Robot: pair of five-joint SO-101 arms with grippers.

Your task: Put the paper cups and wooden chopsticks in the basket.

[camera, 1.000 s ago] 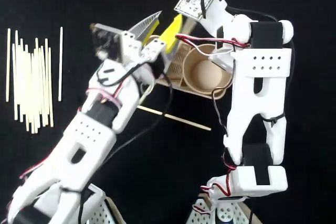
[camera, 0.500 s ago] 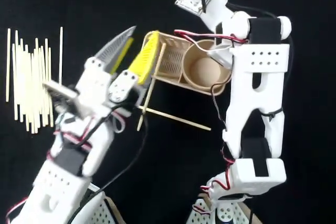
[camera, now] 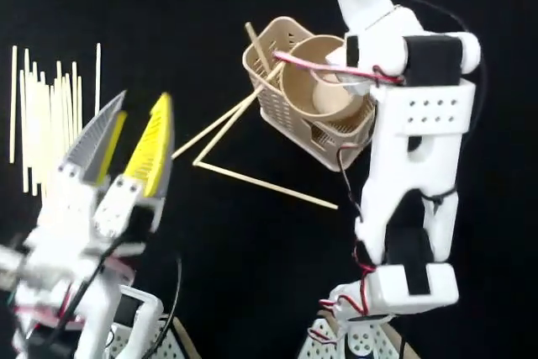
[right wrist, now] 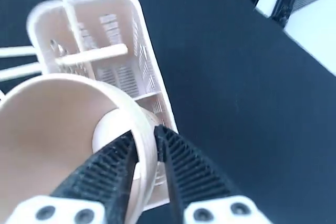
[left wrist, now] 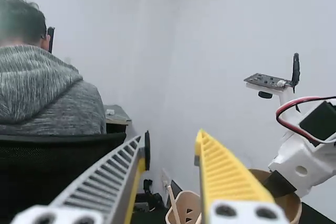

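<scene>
right pincer (right wrist: 144, 136) clenched on paper cup (right wrist: 47, 124) rim, cup inside tilted basket (right wrist: 123, 45) | cup likely light, crushable: grip rim gently | left pincer (camera: 140, 100) released, empty | chopsticks (camera: 50, 124) piled beside it, stiff, thin: pinch mid-length

3 chopsticks (camera: 266, 184) splayed across table (camera: 252, 275) middle, basket (camera: 282, 111) behind, room nearer arms

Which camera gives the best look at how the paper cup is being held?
The right wrist view: the right gripper grips the paper cup by its rim, one finger inside, one outside. The high view shows the cup in the basket, with the arm over the grip. The left wrist view catches a bit of rim.
</scene>
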